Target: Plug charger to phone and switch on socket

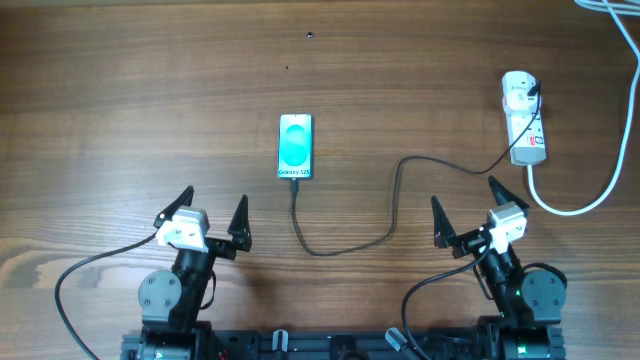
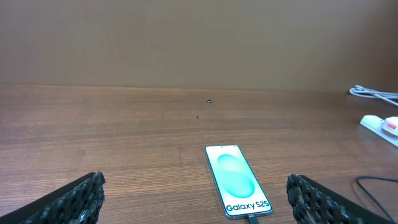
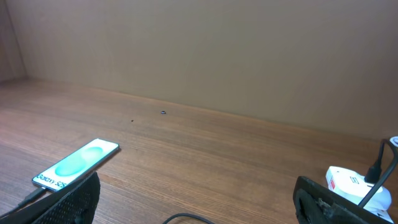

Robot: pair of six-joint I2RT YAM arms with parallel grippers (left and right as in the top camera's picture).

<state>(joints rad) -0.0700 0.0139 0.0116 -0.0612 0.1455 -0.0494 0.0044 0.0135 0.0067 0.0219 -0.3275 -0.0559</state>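
The phone (image 1: 295, 146) lies flat mid-table, turquoise screen up, "Galaxy S25" at its near short edge. It also shows in the left wrist view (image 2: 237, 182) and the right wrist view (image 3: 77, 163). The thin black charger cable (image 1: 395, 200) has its tip in the phone's near edge and runs in a loop to a black plug in the white socket strip (image 1: 524, 118) at the far right. My left gripper (image 1: 213, 215) is open and empty, near-left of the phone. My right gripper (image 1: 464, 210) is open and empty, near the cable's right stretch.
The thick white cord (image 1: 605, 190) loops from the socket's near end round the table's right side to the top right corner. The socket shows at the right edge of the left wrist view (image 2: 380, 127) and of the right wrist view (image 3: 359, 185).
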